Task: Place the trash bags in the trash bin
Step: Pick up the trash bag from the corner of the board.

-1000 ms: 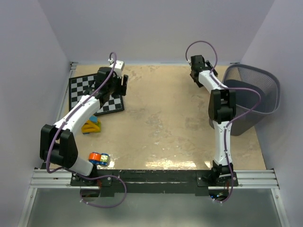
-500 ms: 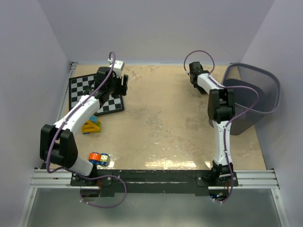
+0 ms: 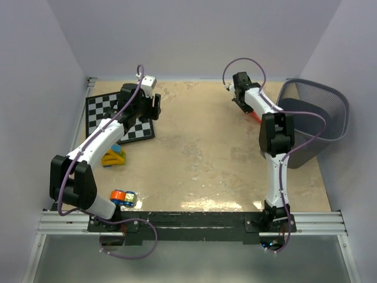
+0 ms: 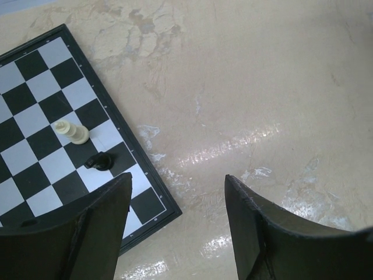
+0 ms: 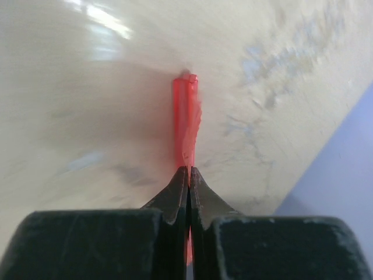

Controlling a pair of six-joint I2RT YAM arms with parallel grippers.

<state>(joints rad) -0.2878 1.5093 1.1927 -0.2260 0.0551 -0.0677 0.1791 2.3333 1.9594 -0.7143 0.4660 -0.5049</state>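
A thin red-orange trash bag (image 5: 186, 116) is pinched into a narrow strip between my right gripper's (image 5: 189, 170) shut fingertips, just above the tan table. From the top view a bit of that bag (image 3: 254, 115) shows under the right forearm, at the back of the table, left of the trash bin (image 3: 315, 115). The bin is a dark wire-mesh basket at the far right. My right gripper (image 3: 241, 97) is beside the bin, not over it. My left gripper (image 4: 178, 192) hangs open over the chessboard's corner with nothing in it, seen in the top view as the left gripper (image 3: 154, 107).
A chessboard (image 3: 118, 118) lies at the back left, with a white piece (image 4: 71, 132) and a black piece (image 4: 99, 161) on it. A yellow and blue toy (image 3: 113, 157) and an orange and blue object (image 3: 122, 197) lie along the left side.
My right gripper has closed from wide open onto the red bag and shifted left, away from the bin. The left arm has hardly moved.
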